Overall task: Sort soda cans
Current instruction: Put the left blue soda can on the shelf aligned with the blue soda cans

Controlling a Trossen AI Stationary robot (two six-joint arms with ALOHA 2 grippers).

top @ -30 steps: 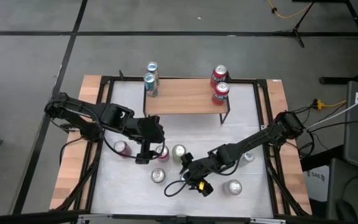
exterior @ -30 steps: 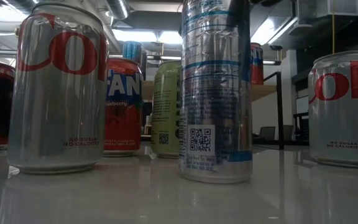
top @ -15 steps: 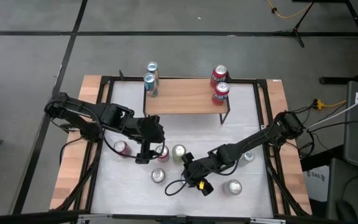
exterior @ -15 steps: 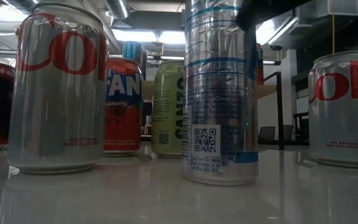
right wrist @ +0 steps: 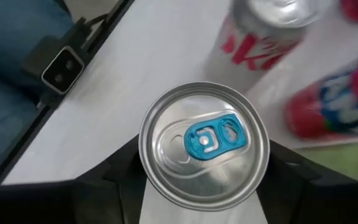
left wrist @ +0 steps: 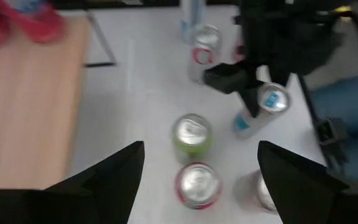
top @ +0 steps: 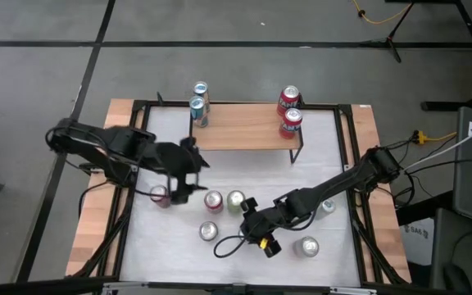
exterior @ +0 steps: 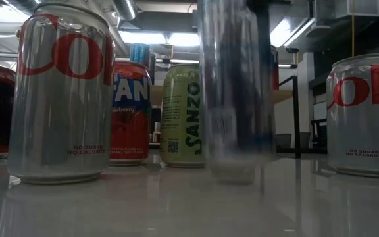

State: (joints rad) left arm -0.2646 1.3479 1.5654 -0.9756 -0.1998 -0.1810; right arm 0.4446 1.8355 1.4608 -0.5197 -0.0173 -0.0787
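Between the right claw's fingers stands a blue-tabbed can.

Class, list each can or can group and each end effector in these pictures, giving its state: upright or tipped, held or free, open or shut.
Slim blue-tab can: held between the right end effector's fingers.
Right end effector: shut on that can.
Left end effector: open, empty.
Green can: upright, free.
Shelf cans: four, upright, free.
Silver table cans: upright, free.
Red table cans: upright, free.
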